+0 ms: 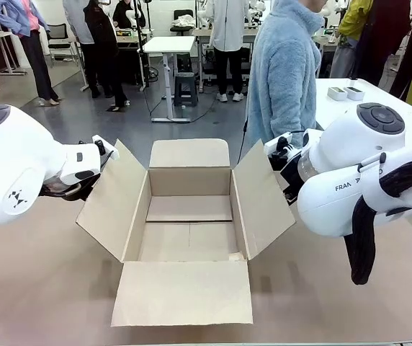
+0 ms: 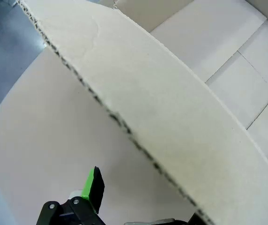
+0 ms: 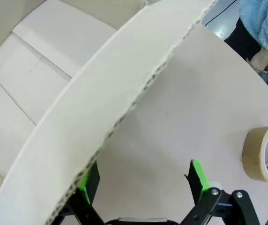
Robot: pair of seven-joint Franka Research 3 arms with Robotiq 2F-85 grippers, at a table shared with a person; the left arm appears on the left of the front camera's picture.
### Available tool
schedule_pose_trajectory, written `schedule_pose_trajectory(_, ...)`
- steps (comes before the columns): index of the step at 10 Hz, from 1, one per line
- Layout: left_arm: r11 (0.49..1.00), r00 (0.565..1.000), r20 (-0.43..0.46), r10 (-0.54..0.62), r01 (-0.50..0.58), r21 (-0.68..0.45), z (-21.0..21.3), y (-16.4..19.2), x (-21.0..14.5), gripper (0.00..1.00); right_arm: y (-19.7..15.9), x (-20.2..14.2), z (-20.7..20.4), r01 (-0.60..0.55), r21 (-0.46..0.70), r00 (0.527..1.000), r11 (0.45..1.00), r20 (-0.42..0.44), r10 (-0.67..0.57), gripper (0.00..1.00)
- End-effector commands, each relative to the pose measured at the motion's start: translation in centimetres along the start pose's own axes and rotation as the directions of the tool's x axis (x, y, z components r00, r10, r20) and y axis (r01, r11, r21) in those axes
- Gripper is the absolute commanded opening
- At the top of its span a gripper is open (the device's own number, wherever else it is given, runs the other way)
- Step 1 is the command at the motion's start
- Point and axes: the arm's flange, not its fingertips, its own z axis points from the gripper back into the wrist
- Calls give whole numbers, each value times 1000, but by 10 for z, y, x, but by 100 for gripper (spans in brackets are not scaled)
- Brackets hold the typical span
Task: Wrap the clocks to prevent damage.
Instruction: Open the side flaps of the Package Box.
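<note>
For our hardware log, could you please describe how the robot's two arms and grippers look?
The left arm and right arm have rounded glossy white shells with dark grey round joint caps. The right arm shows grey lettering and a black sleeved cable bundle; the left arm has a small black logo. The left gripper and right gripper are black with bright green pads.

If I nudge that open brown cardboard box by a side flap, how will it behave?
The open brown cardboard box looks empty, so it is probably light and would slide across the smooth table. Its splayed side flaps are single corrugated sheets, likely to hinge at the fold first.
</note>
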Motion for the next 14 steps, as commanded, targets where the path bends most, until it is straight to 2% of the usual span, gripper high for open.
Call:
schedule_pose_trajectory(1, 1000, 1000, 1, 0, 0, 0, 0, 0, 0, 100, 0, 0, 0, 1, 0, 1000, 1000, 0, -1, 100)
schedule_pose_trajectory(5, 1000, 1000, 0, 0, 0, 0, 0, 0, 0, 100, 0, 0, 0, 0, 0, 1000, 1000, 0, 0, 100)
schedule_pose_trajectory(6, 999, 998, -40, -41, 41, -6, 19, 26, 20, 100, -22, 7, 27, 28, -15, 999, 999, 25, -28, 100)
schedule_pose_trajectory(7, 998, 998, -60, -31, 28, -49, 49, 45, 23, 100, -34, 10, 57, 60, -26, 997, 998, 42, -59, 100)
schedule_pose_trajectory(9, 998, 995, -72, -61, 60, -26, 101, 58, 49, 100, -34, 34, 104, 46, -68, 999, 997, 20, -44, 100)
schedule_pose_trajectory(11, 991, 988, -99, -121, 126, 44, 149, 47, 79, 100, -24, 72, 152, 16, -128, 999, 992, -32, -20, 100)
schedule_pose_trajectory(13, 979, 980, -91, -178, 185, 83, 195, 21, 109, 100, 8, 115, 196, -40, -178, 998, 983, -61, 30, 100)
schedule_pose_trajectory(14, 976, 977, -94, -194, 201, 82, 208, 7, 122, 100, 25, 132, 209, -66, -162, 995, 984, -85, 53, 100)
